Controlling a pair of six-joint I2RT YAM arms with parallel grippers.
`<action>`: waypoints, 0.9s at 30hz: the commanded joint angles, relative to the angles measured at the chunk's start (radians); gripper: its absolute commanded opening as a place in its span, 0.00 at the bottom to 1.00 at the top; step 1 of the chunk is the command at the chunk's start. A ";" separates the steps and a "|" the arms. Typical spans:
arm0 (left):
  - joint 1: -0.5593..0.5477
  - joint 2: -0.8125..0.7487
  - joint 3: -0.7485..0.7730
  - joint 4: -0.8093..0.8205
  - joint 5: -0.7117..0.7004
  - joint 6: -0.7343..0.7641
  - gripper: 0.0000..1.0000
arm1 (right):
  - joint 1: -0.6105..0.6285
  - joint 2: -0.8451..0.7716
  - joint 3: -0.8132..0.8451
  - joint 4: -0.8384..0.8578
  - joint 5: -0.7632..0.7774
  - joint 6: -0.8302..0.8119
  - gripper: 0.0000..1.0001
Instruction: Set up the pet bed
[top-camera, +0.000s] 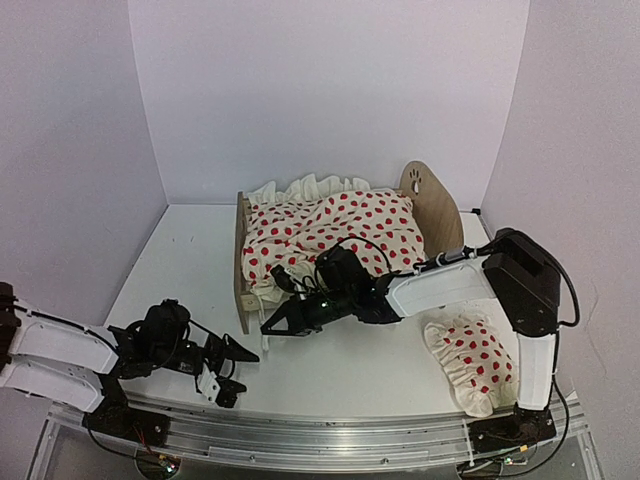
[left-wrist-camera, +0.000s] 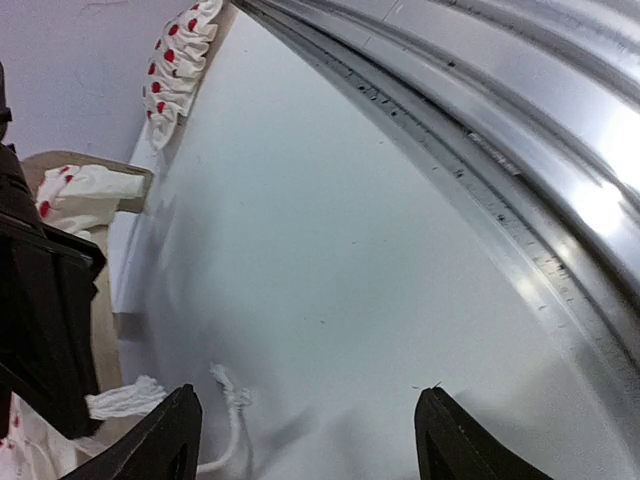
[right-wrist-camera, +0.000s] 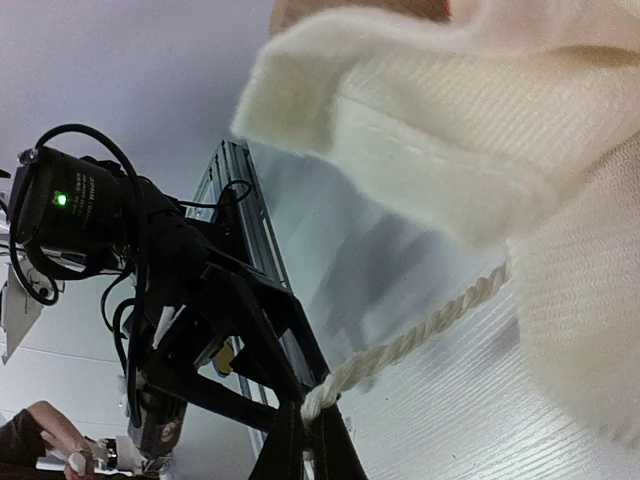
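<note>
The pet bed (top-camera: 241, 270) is a light plywood frame with a paw-print headboard (top-camera: 432, 200) on the right. A cream red-spotted blanket (top-camera: 330, 235) is heaped over it and spills past the footboard. My right gripper (top-camera: 268, 328) hovers low in front of the footboard, shut on the end of a white twisted cord (right-wrist-camera: 420, 335) that runs back to the blanket's cream edge (right-wrist-camera: 480, 140). My left gripper (top-camera: 240, 375) sits low at the front left, open and holding nothing. Its fingertips (left-wrist-camera: 180, 430) flank bare table, with the cord's frayed end (left-wrist-camera: 232, 392) just inside the left one.
A spotted ruffled pillow (top-camera: 470, 362) lies at the front right by the right arm's base. A metal rail (top-camera: 330, 435) runs along the near table edge. White walls enclose the table on three sides. A person's hand (right-wrist-camera: 50, 440) shows low in the right wrist view.
</note>
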 joint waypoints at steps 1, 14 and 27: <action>-0.003 0.086 -0.004 0.541 -0.018 0.168 0.75 | 0.007 0.021 0.042 -0.007 -0.062 0.081 0.00; 0.003 0.189 0.004 0.607 -0.036 0.236 0.51 | 0.000 0.031 0.074 -0.015 -0.096 0.096 0.00; 0.076 0.099 0.015 0.387 0.052 0.324 0.50 | -0.010 0.027 0.077 -0.013 -0.108 0.105 0.00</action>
